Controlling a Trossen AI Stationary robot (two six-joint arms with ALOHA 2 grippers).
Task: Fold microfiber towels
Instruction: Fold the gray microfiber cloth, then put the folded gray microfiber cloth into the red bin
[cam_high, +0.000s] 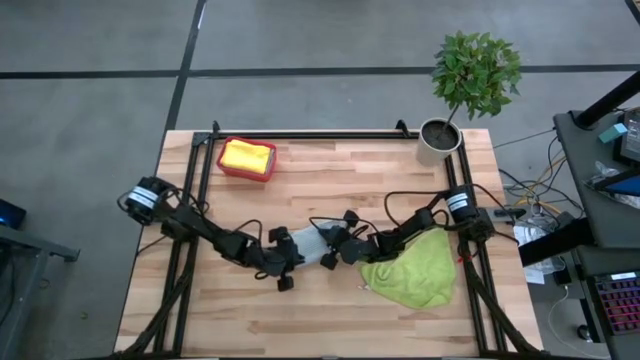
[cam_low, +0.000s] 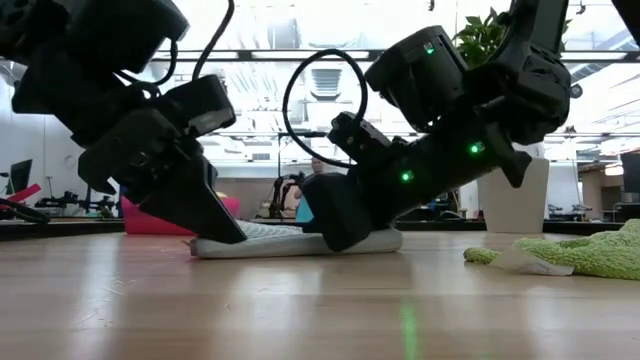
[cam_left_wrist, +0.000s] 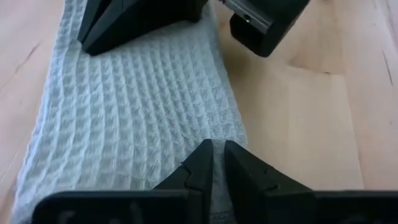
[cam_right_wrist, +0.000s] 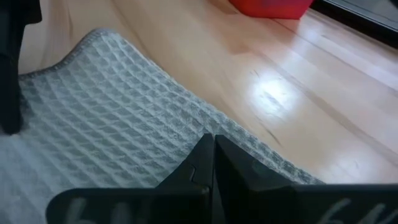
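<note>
A light blue waffle-weave towel (cam_high: 308, 242) lies flat on the middle of the table, folded into a narrow strip (cam_left_wrist: 130, 118). My left gripper (cam_left_wrist: 215, 155) is at the strip's left end, its fingers closed to a narrow slit on the cloth. At the right end, my right gripper (cam_right_wrist: 212, 142) is shut with its tips on the towel. A lime green towel (cam_high: 412, 268) lies crumpled on the table at the right. A yellow towel (cam_high: 247, 155) lies in the red bin (cam_high: 224, 165). My left gripper pinches the towel's left end at its edge (cam_left_wrist: 205, 134) between its two fingers, slanting down from the table's left. How many layers, I cannot tell. The towel lies flat on the table. My right gripper lays its shut fingers (cam_left_wrist: 134, 22) on top of the towel's right end (cam_right_wrist: 180, 134), slanting down from the table's right. Whether any cloth sits between the fingers, I cannot tell.
A potted plant (cam_high: 438, 140) stands at the far right corner. A black frame rail (cam_high: 300, 134) runs along the far edge. Bare wood lies in front of the towel, toward the near edge.
</note>
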